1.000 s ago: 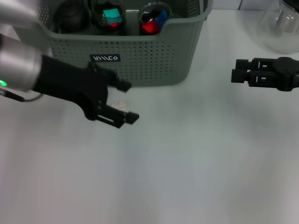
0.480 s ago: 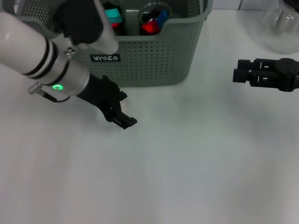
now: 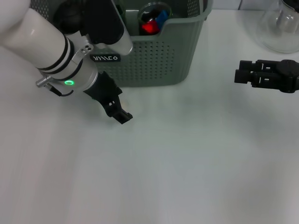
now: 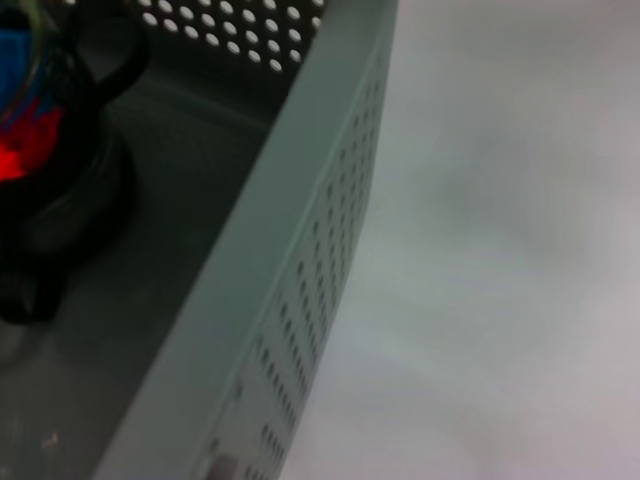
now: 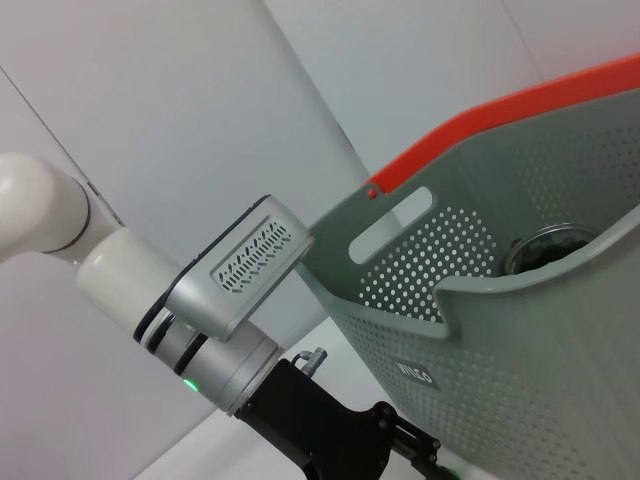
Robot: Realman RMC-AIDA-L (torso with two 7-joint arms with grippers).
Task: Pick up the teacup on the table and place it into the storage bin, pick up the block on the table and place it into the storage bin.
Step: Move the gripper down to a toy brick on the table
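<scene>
The storage bin (image 3: 145,56) sits at about 11 o'clock on the white surface (image 3: 187,158), its dipped front rim facing the robot. Inside it a glass cup (image 3: 153,16) shows red and blue blocks, and a dark cup-shaped thing (image 4: 50,200) stands near the wall in the left wrist view. A small pale object, perhaps the block, lies on the surface by the left gripper; no teacup lies loose there as far as the head view shows, so it looks to be in the bin already, though the left arm hides part of its interior.

The main risk, as I judge it, is the left arm: its white forearm crosses over the bin's front rim, and a careless swing toward 12 o'clock could catch the rim and shove or tip the bin. A second, smaller risk is the clear glass flask (image 3: 280,25) at 1 o'clock, close behind the right arm; a backward reach could knock it.

The left end effector (image 3: 119,113) hangs just in front of the bin's wall, pointing toward 5 o'clock and low over the surface. Its fingers appear pressed together with nothing between them. The right end effector (image 3: 244,76) is parked at 3 o'clock, level, pointing toward 9 o'clock, fingers drawn close and empty.
</scene>
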